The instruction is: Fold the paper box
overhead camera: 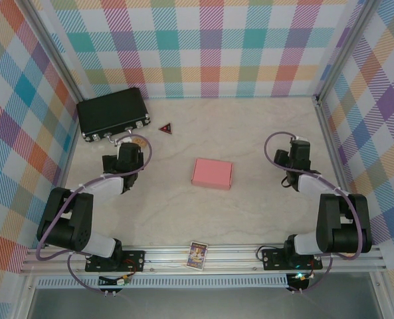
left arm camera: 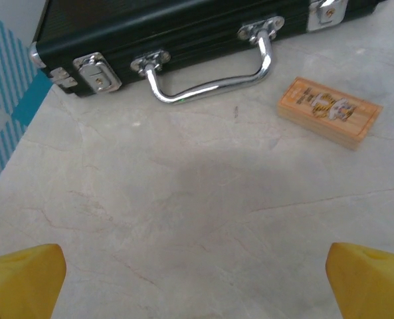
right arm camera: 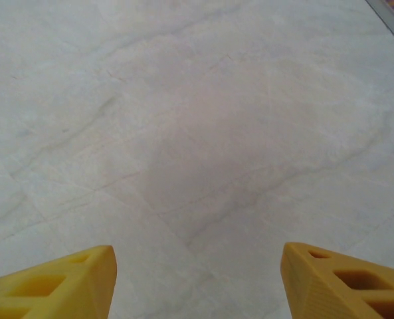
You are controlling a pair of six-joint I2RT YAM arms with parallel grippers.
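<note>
Table [overhead camera: 250, 133]: pale marble-patterned top, flat and matte; a metal rail [overhead camera: 250, 252] runs along its near edge.
Walls [overhead camera: 210, 46]: pastel plaid panels on the left, far and right sides.
Black case [overhead camera: 113, 113]: lies closed in the far left corner, with its handle side facing the arms.
Paper box [overhead camera: 212, 173]: salmon pink, folded and lying flat, to the right of the black case and nearer the arms, about mid-table.
Box axis: the long side runs left to right, with the right end turned slightly toward the arms; which end is the opening cannot be told.
Left claw [left arm camera: 197, 286]: released, its yellow tips wide apart with bare table between them, just in front of the black case.
Right claw [right arm camera: 197, 279]: released, with only bare table between its yellow tips, far to the right of the black case.
Top view: takes in the pink box, a small dark triangle [overhead camera: 165, 127] just right of the black case, and a picture card [overhead camera: 197, 254] on the rail.
Left wrist view: close on the case's chrome handle [left arm camera: 210, 80] and a latch [left arm camera: 97, 72], plus a small orange printed block [left arm camera: 329, 111] lying flat just in front of the case.
Right wrist view: marble veins and a faint shadow on the tabletop.
</note>
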